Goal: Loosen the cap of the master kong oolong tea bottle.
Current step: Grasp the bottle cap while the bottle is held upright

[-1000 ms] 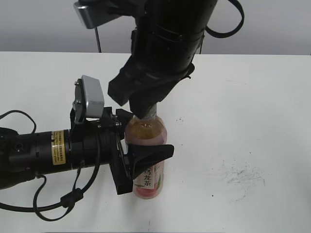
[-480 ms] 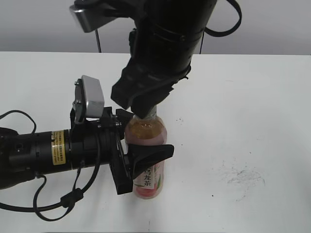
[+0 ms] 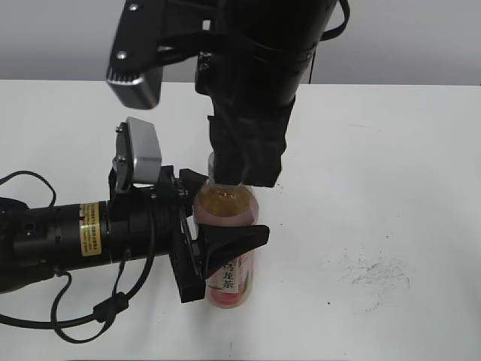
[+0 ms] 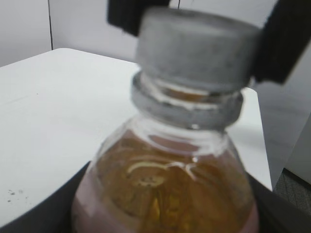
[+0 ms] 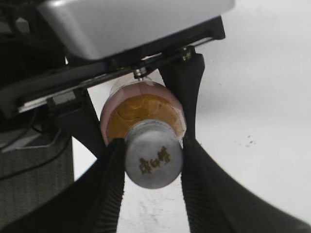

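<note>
You have the master kong oolong tea bottle (image 3: 228, 244) standing upright on the white worktop (image 3: 391, 165), close to its near edge and a little left of the middle. Your left claw (image 3: 225, 241) comes in from the left edge and is pinched around the bottle's body, one dark finger crossing the label so that only part of the Chinese lettering shows. Your right claw (image 5: 152, 160) drops from above and is pressed onto the cap (image 5: 153, 158), one finger on each side of it. From the exterior view you can see only a sliver of the cap; the right arm's bulk covers the neck. The left wrist view shows the cap (image 4: 197, 48) and the amber tea below, but blurred, with the bottle's lower half cut off. The dark marking on the cap's top is too soft to read.
</note>
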You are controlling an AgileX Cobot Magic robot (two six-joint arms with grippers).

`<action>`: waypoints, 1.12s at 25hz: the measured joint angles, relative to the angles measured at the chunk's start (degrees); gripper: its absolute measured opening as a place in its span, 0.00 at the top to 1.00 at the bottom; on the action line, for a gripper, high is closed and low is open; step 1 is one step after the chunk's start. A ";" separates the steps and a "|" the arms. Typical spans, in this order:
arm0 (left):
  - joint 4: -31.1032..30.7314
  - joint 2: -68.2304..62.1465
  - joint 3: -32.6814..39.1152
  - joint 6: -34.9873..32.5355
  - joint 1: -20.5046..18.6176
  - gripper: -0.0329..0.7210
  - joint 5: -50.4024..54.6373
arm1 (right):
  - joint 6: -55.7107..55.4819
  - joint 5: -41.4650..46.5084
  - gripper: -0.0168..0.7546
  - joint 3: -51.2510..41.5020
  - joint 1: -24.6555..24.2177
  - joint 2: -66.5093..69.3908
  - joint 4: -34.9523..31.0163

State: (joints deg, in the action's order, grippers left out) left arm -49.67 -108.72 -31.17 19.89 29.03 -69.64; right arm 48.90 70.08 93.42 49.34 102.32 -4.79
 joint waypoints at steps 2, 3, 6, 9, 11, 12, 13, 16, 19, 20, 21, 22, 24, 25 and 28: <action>-0.05 0.00 0.00 -0.05 0.00 0.37 0.00 | 8.32 0.00 0.63 0.06 0.00 0.00 0.00; -0.05 0.00 0.00 -0.05 0.00 0.37 0.00 | 12.29 0.00 0.63 0.18 0.00 0.00 -0.02; -0.05 0.00 0.00 -0.05 0.00 0.37 0.00 | 22.86 0.34 0.63 0.70 0.00 0.07 -0.02; -0.05 0.00 0.00 -0.11 0.00 0.37 0.00 | 34.34 0.45 0.63 0.87 0.12 0.11 -0.12; -0.20 0.00 0.00 -0.17 0.00 0.37 -0.05 | 42.11 0.45 0.63 0.94 0.40 0.16 -0.42; -0.18 0.00 0.11 -0.21 0.00 0.37 -0.12 | 45.97 0.58 0.63 1.00 0.69 0.13 -0.42; -0.31 0.00 0.12 -0.36 0.00 0.37 -0.18 | 49.45 0.64 0.63 1.05 0.90 0.13 -0.35; -0.44 0.00 0.16 -0.49 0.00 0.37 -0.28 | 58.69 0.82 0.63 1.18 1.25 0.13 0.00; -0.44 0.00 0.16 -0.49 -0.05 0.37 -0.28 | 66.65 0.82 0.63 1.18 1.27 0.13 0.07; -0.48 0.00 0.16 -0.49 -0.05 0.37 -0.30 | 69.36 0.82 0.63 1.19 1.27 0.13 0.07; -0.48 0.00 0.16 -0.49 -0.05 0.37 -0.30 | 71.52 0.82 0.63 1.19 1.27 0.13 0.07; -0.48 0.00 0.16 -0.49 -0.05 0.37 -0.30 | 73.84 0.82 0.63 1.19 1.27 0.13 0.07; -0.48 0.00 0.16 -0.49 -0.05 0.37 -0.30 | 76.97 0.82 0.63 1.19 1.27 0.13 0.07; -0.48 0.00 0.16 -0.49 -0.05 0.37 -0.30 | 78.15 0.82 0.63 1.19 1.32 0.13 0.07; -0.43 0.00 0.16 -0.49 -0.05 0.37 -0.30 | 81.84 0.76 0.63 1.19 1.37 0.13 0.48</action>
State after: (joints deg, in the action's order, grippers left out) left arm -50.10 -108.72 -31.00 19.40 28.98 -69.94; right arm 130.74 70.84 94.61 50.71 102.46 -4.31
